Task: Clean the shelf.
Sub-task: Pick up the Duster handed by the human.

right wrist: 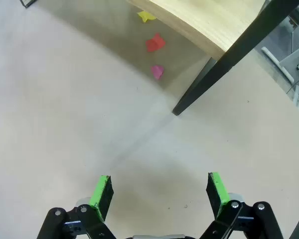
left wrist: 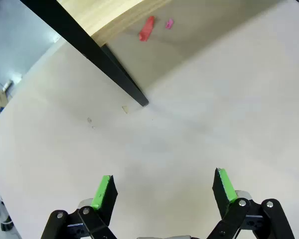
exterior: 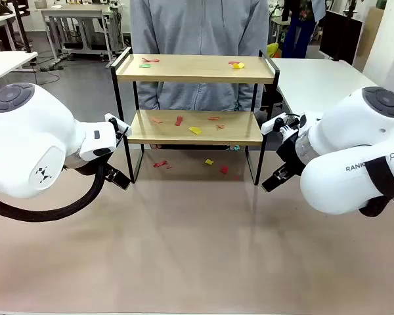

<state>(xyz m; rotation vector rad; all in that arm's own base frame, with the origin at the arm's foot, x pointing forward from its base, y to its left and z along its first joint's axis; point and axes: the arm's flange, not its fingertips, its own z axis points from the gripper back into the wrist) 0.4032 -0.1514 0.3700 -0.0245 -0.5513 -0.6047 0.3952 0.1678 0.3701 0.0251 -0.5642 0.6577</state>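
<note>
The small two-tier shelf of thin black metal and light wood boards stands at the table's far edge, long axis left to right, open front toward the robot. Coloured paper scraps litter it (some lie beneath). The left gripper and right gripper hang wide apart and empty by its front legs, probably flanking it to reach in.

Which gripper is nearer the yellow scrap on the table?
Right. The right gripper is by the shelf, outside its right front leg, close to the scrap; the left gripper is beyond the opposite leg, farther off.
</note>
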